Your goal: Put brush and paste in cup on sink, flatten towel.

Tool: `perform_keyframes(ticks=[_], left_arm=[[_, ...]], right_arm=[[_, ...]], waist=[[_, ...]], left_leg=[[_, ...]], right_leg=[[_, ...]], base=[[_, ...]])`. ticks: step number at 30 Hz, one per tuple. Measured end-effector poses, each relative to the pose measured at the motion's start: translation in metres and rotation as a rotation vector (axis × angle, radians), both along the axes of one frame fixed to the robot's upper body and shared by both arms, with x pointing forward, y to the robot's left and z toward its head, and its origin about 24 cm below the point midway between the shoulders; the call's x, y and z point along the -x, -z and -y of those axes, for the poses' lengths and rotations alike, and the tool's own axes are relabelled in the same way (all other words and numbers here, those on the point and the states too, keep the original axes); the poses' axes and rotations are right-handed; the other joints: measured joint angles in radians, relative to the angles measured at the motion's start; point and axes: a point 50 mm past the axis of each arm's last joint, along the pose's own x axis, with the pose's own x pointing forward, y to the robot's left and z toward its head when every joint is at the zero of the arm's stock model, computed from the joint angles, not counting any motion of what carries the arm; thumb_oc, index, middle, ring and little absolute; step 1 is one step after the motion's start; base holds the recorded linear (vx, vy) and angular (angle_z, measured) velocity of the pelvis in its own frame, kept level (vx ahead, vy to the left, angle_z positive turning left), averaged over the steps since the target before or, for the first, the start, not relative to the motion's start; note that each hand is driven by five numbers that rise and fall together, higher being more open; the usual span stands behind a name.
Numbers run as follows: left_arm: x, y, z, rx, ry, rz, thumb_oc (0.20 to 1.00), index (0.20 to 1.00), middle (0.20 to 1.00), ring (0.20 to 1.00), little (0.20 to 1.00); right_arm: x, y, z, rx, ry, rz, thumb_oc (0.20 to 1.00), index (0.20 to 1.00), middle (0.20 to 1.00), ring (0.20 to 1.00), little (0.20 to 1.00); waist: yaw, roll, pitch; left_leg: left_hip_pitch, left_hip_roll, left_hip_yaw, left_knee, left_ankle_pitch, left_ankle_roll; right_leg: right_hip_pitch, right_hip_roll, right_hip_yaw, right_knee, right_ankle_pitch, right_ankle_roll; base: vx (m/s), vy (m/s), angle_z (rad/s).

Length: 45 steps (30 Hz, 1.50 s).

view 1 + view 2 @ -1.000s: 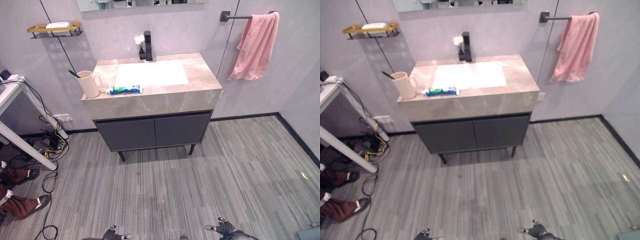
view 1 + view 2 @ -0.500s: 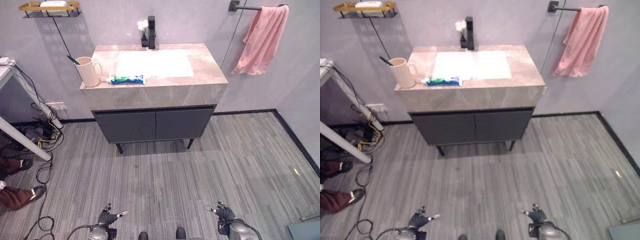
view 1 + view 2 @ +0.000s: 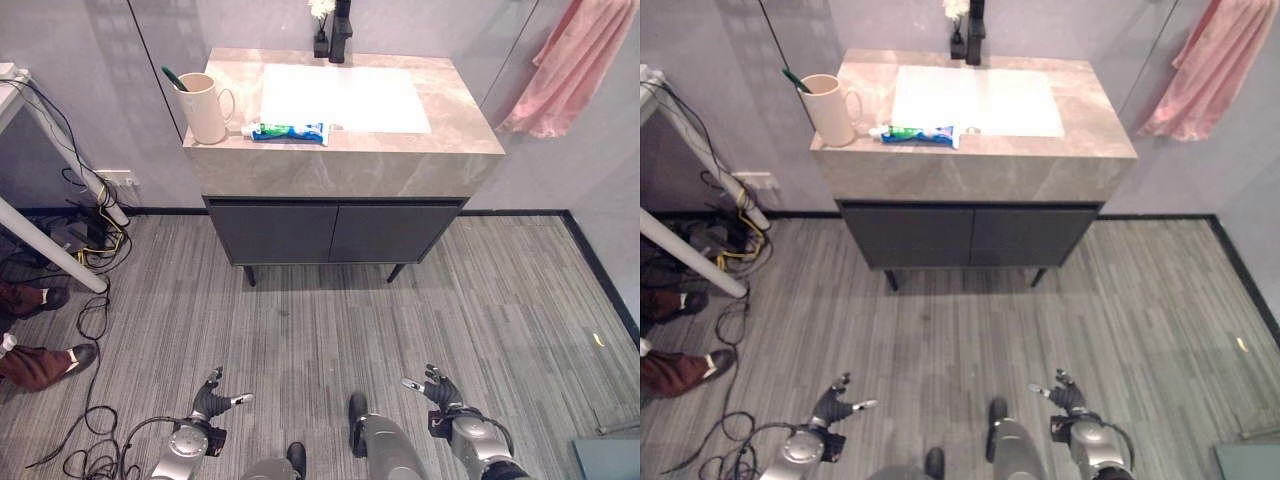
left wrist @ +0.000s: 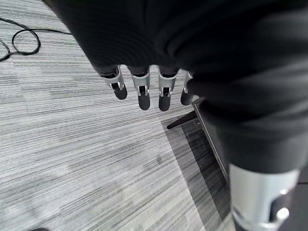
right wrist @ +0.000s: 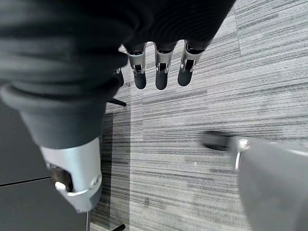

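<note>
Cup (image 3: pixel 204 107) first, far left on the stone sink top (image 3: pixel 440 150): it looks like ceramic, so rigid, a bit heavy and chippable if you knock it. Don't grab it, just drop things in. A green-handled brush (image 3: pixel 174 79) is already poking out of it, looks light and stiff. Just right of the cup, the paste (image 3: pixel 288 131) lies flat along the front edge beside the white basin (image 3: pixel 345 97). I'd guess a soft, slick tube, so pinch it mid-body rather than at the cap end. Far right, the pink towel (image 3: pixel 575 62) hangs bunched on the wall, well apart from the counter. It's limp cloth, so take a lower corner and pull it smooth.

Your left hand (image 3: pixel 212 403) and right hand (image 3: pixel 439 391) both hang low over the grey plank floor (image 3: pixel 300 330), fingers relaxed and spread, holding nothing, well short of the vanity. Cables (image 3: pixel 85 250) and someone's shoes (image 3: pixel 40 362) sit on the left, so you've got more room on the right.
</note>
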Motion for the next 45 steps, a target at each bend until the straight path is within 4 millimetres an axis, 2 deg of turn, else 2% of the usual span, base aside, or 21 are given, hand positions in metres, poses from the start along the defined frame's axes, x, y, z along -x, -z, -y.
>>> perform_keyframes(ticks=[4, 5, 6, 8, 10, 11, 12, 14, 16, 17, 18, 20, 21, 22, 27, 30, 34, 36, 40, 44, 45], left_arm=[[0.008, 0.005, 0.004, 0.009, 0.007, -0.024, 1.000, 1.000, 1.000, 1.000, 1.000], [0.016, 0.011, 0.007, 0.021, -0.007, -0.054, 1.000, 1.000, 1.000, 1.000, 1.000], [0.022, 0.018, 0.016, 0.049, -0.019, -0.083, 1.000, 1.000, 1.000, 1.000, 1.000], [0.031, 0.023, 0.022, 0.072, -0.035, -0.112, 1.000, 1.000, 1.000, 1.000, 1.000], [0.033, 0.028, 0.020, 0.069, -0.057, -0.151, 1.000, 1.000, 1.000, 1.000, 1.000], [0.025, 0.028, 0.018, 0.056, -0.060, -0.156, 1.000, 1.000, 1.000, 1.000, 1.000], [0.024, 0.028, 0.013, 0.043, -0.080, -0.170, 1.000, 1.000, 1.000, 1.000, 1.000], [0.017, 0.024, 0.006, 0.028, -0.098, -0.149, 1.000, 1.000, 1.000, 1.000, 1.000], [0.013, 0.022, 0.006, 0.021, -0.110, -0.134, 1.000, 1.000, 1.000, 1.000, 1.000], [0.012, 0.022, 0.005, 0.016, -0.112, -0.137, 1.000, 1.000, 1.000, 1.000, 1.000], [0.010, 0.022, 0.005, 0.011, -0.116, -0.134, 1.000, 1.000, 1.000, 1.000, 1.000], [0.014, 0.024, 0.003, 0.002, -0.131, -0.147, 1.000, 1.000, 1.000, 1.000, 1.000], [0.019, 0.026, 0.002, -0.002, -0.138, -0.167, 1.000, 1.000, 1.000, 1.000, 1.000], [0.029, 0.030, 0.000, -0.005, -0.149, -0.193, 1.000, 1.000, 1.000, 1.000, 1.000], [0.041, 0.033, 0.002, 0.003, -0.154, -0.208, 1.000, 1.000, 1.000, 1.000, 1.000], [0.030, 0.028, 0.003, -0.002, -0.125, -0.166, 1.000, 1.000, 1.000, 1.000, 1.000], [0.018, 0.020, 0.009, 0.000, -0.073, -0.105, 1.000, 1.000, 1.000, 1.000, 1.000], [0.011, 0.011, 0.005, -0.015, -0.045, -0.048, 1.000, 1.000, 1.000, 1.000, 1.000], [0.023, 0.012, -0.008, -0.054, -0.046, -0.080, 1.000, 1.000, 1.000, 1.000, 1.000], [0.043, 0.020, -0.011, -0.104, 0.010, -0.154, 1.000, 1.000, 1.000, 1.000, 1.000], [0.048, 0.024, -0.009, -0.114, 0.034, -0.182, 1.000, 1.000, 1.000, 1.000, 1.000]], right_arm=[[0.019, 0.009, 0.002, 0.010, 0.010, -0.050, 1.000, 1.000, 1.000, 1.000, 1.000], [0.032, 0.014, 0.006, 0.022, 0.016, -0.089, 1.000, 1.000, 1.000, 1.000, 1.000], [0.041, 0.017, 0.013, 0.045, 0.022, -0.115, 1.000, 1.000, 1.000, 1.000, 1.000], [0.039, 0.015, 0.014, 0.057, 0.008, -0.110, 1.000, 1.000, 1.000, 1.000, 1.000], [0.020, 0.006, 0.010, 0.070, -0.030, -0.052, 1.000, 1.000, 1.000, 1.000, 1.000], [0.013, 0.001, 0.009, 0.077, -0.051, -0.017, 1.000, 1.000, 1.000, 1.000, 1.000], [0.010, -0.001, 0.005, 0.078, -0.078, -0.003, 1.000, 1.000, 1.000, 1.000, 1.000], [0.002, -0.005, -0.005, 0.064, -0.108, 0.029, 1.000, 1.000, 1.000, 1.000, 1.000], [-0.007, -0.011, -0.010, 0.066, -0.137, 0.064, 1.000, 1.000, 1.000, 1.000, 1.000], [-0.008, -0.012, -0.011, 0.068, -0.140, 0.074, 1.000, 1.000, 1.000, 1.000, 1.000], [-0.010, -0.013, -0.012, 0.082, -0.155, 0.082, 1.000, 1.000, 1.000, 1.000, 1.000], [-0.013, -0.013, -0.014, 0.110, -0.192, 0.073, 1.000, 1.000, 1.000, 1.000, 1.000], [-0.015, -0.013, -0.015, 0.125, -0.212, 0.071, 1.000, 1.000, 1.000, 1.000, 1.000], [-0.010, -0.008, -0.013, 0.135, -0.218, 0.041, 1.000, 1.000, 1.000, 1.000, 1.000], [0.004, -0.002, -0.002, 0.174, -0.231, -0.008, 1.000, 1.000, 1.000, 1.000, 1.000], [0.006, 0.000, -0.007, 0.157, -0.241, -0.020, 1.000, 1.000, 1.000, 1.000, 1.000], [0.003, -0.002, -0.012, 0.142, -0.255, -0.001, 1.000, 1.000, 1.000, 1.000, 1.000], [-0.010, -0.010, -0.019, 0.133, -0.268, 0.052, 1.000, 1.000, 1.000, 1.000, 1.000], [-0.008, -0.015, -0.025, 0.062, -0.212, 0.101, 1.000, 1.000, 1.000, 1.000, 1.000], [0.002, -0.010, -0.026, 0.049, -0.224, 0.077, 1.000, 1.000, 1.000, 1.000, 1.000], [0.000, -0.010, -0.027, 0.051, -0.229, 0.077, 1.000, 1.000, 1.000, 1.000, 1.000]], waist=[[-0.035, -0.002, -0.061], [-0.043, 0.002, -0.113], [-0.047, 0.037, -0.145], [-0.042, 0.060, -0.156], [-0.034, 0.058, -0.161], [-0.030, 0.045, -0.157], [-0.024, 0.030, -0.152], [-0.026, -0.009, -0.138], [-0.027, -0.023, -0.128], [-0.030, -0.035, -0.126], [-0.021, -0.044, -0.119], [-0.008, -0.032, -0.097], [-0.004, -0.020, -0.094], [0.017, -0.004, -0.094], [0.004, 0.039, -0.099], [0.020, 0.031, -0.095], [0.031, 0.040, -0.082], [0.045, 0.048, -0.043], [0.034, 0.045, -0.012], [0.034, 0.021, -0.006], [0.040, 0.018, -0.003]], left_leg=[[0.088, 0.003, -0.058, -0.032, -0.034, -0.022], [0.121, 0.021, -0.092, -0.051, -0.059, -0.040], [0.125, 0.053, -0.109, -0.005, -0.080, -0.082], [0.115, 0.082, -0.092, 0.082, -0.068, -0.108], [-0.019, 0.082, -0.063, 0.397, -0.011, -0.207], [-0.137, 0.089, -0.041, 0.611, 0.097, -0.248], [-0.185, 0.109, -0.009, 0.704, 0.139, -0.236], [-0.192, 0.130, 0.028, 0.658, 0.112, -0.216], [-0.209, 0.141, 0.030, 0.571, 0.095, -0.214], [-0.218, 0.137, 0.044, 0.525, 0.076, -0.209], [-0.215, 0.125, 0.065, 0.294, 0.049, -0.180], [-0.213, 0.111, 0.036, 0.060, 0.083, -0.197], [-0.219, 0.107, -0.014, 0.019, 0.099, -0.197], [-0.219, 0.098, -0.114, -0.063, 0.142, -0.198], [-0.196, 0.086, -0.081, -0.054, 0.242, -0.130], [-0.134, 0.067, -0.042, -0.136, 0.257, -0.082], [-0.131, 0.021, -0.021, -0.142, 0.245, -0.051], [-0.115, 0.016, 0.004, -0.139, 0.240, -0.036], [-0.094, 0.022, 0.002, -0.137, 0.223, -0.006], [-0.102, 0.028, 0.000, -0.139, 0.218, -0.002], [-0.101, 0.037, -0.003, -0.139, 0.212, -0.012]], right_leg=[[0.026, 0.023, -0.004, 0.013, 0.044, -0.034], [0.050, 0.061, 0.035, 0.065, 0.051, -0.054], [0.072, 0.101, 0.042, 0.067, 0.076, -0.113], [0.118, 0.130, 0.029, 0.053, 0.075, -0.150], [0.183, 0.148, 0.028, 0.015, 0.052, -0.188], [0.207, 0.148, 0.031, -0.005, 0.035, -0.211], [0.237, 0.153, 0.038, -0.016, 0.027, -0.222], [0.284, 0.148, 0.051, -0.028, 0.011, -0.246], [0.319, 0.146, 0.061, -0.041, -0.001, -0.256], [0.336, 0.136, 0.080, -0.062, -0.027, -0.244], [0.363, 0.124, 0.091, -0.102, -0.020, -0.235], [0.390, 0.134, 0.116, -0.109, -0.011, -0.225], [0.402, 0.144, 0.140, -0.109, -0.022, -0.208], [0.423, 0.160, 0.167, -0.109, -0.030, -0.195], [0.474, 0.181, 0.217, -0.109, -0.075, -0.169], [0.442, 0.155, 0.249, -0.026, -0.117, -0.123], [0.392, 0.110, 0.246, 0.079, -0.189, -0.079], [0.339, 0.098, 0.243, 0.179, -0.221, -0.059], [0.208, 0.110, 0.213, 0.463, -0.247, -0.024], [0.170, 0.009, 0.157, 0.294, -0.226, -0.014], [0.171, -0.031, 0.141, 0.183, -0.171, 0.000]], base=[[0.34, -0.168, 0.52], [0.37, -0.193, 0.96], [0.49, -0.271, 0.62], [0.26, -0.184, 0.02], [0.26, -0.257, -0.16], [0.27, -0.186, -0.14], [0.23, -0.096, -0.09], [0.16, -0.019, -0.06], [0.33, 0.073, -0.09], [0.36, 0.124, 0.01], [0.19, 0.083, -0.08], [0.20, 0.094, -0.49], [0.29, 0.173, -0.93], [0.19, 0.174, -0.79], [0.12, 0.198, -0.49], [0.04, 0.265, -0.32], [0.01, 0.157, -0.13], [0.05, 0.142, -0.29], [0.05, 0.085, -0.06], [0.08, -0.102, 0.02], [0.10, -0.136, -0.08]])
